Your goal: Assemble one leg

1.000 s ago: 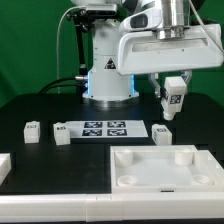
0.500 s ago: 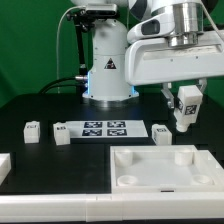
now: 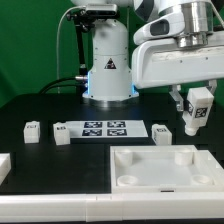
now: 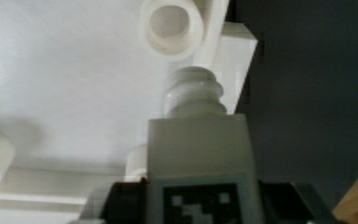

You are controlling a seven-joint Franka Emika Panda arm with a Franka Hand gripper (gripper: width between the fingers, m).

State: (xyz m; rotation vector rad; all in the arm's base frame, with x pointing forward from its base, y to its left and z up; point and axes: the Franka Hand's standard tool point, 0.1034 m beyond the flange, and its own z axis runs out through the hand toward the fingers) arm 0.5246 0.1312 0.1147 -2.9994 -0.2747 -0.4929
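My gripper is shut on a leg, a small white block with a black-and-white tag, and holds it in the air above the far corner of the white tray at the exterior view's right. In the wrist view the held leg runs out from between the dark fingers, its round peg end over the tray near a corner socket. Three more legs lie on the table: one just behind the tray, and two at the left.
The marker board lies in front of the robot base. Another white part sits at the left edge. The table is black.
The gripper has carried the leg toward the exterior view's right, from above the loose leg behind the tray to above the tray's far right corner. Nothing else has moved.
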